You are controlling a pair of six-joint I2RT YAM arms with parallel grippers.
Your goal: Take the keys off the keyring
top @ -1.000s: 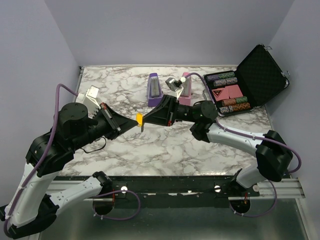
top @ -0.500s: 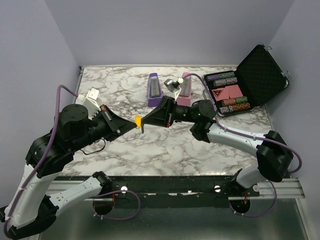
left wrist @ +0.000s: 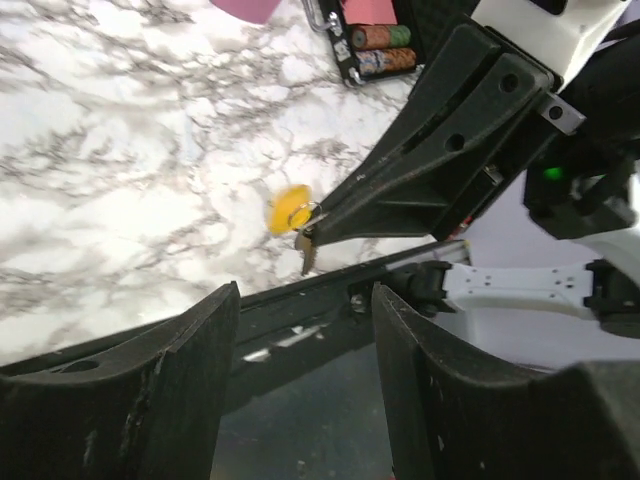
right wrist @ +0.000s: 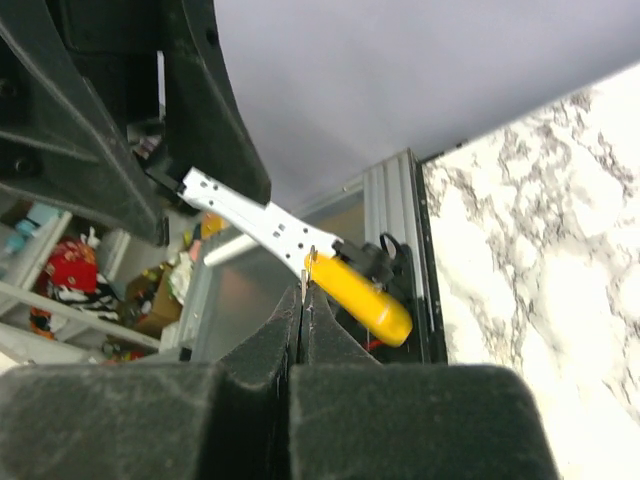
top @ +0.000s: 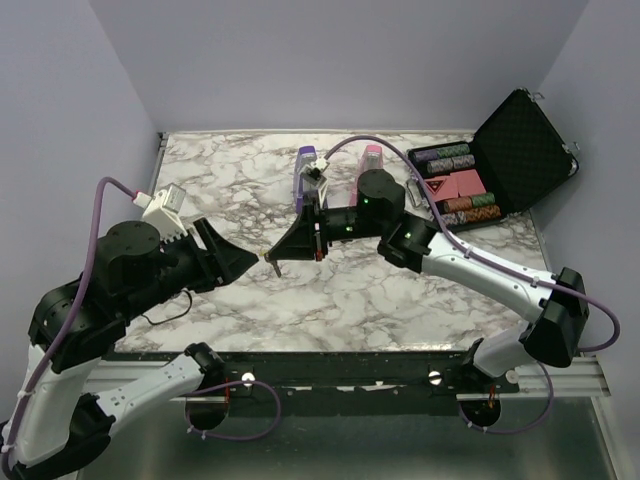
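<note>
Right jaws clenched on the keys (left wrist: 288,211), pinching at the ring; yellow head and one metal blade dangle off the tips, above mid desk (top: 340,300). Left jaws released, spread wide just left of the keys, not touching. Chip case (top: 520,140) sits far right.

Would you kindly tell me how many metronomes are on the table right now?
2. The purple metronome and, to its right, the pink metronome stand near the far wall, both partly hidden behind the right arm; no others show.
</note>
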